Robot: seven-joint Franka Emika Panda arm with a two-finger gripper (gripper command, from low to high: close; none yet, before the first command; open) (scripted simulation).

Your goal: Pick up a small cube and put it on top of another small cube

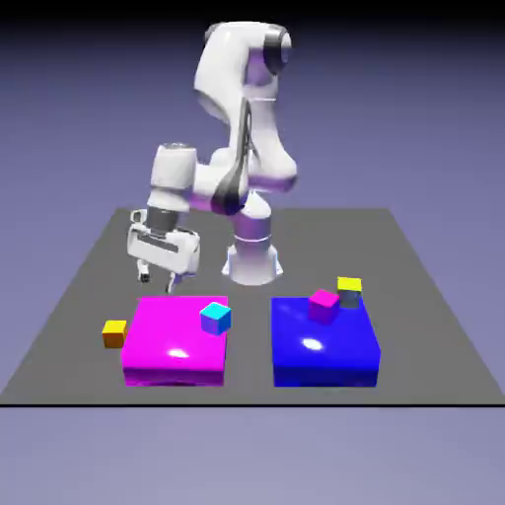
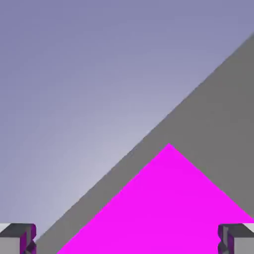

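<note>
Right now, low on the left of the frame, your small orange cube is sitting on the grey table, just beside the pink block. Higher up, behind that block, your gripper is hanging with its jaws wide apart, holding nothing.

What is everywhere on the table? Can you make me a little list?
fingers: gripper open, empty, above the pink block's far edge
orange cube: on the table, exterior view's left of the pink block
pink block: cyan cube on top
blue block: small pink cube on top
yellow cube: at the blue block's far corner
</note>
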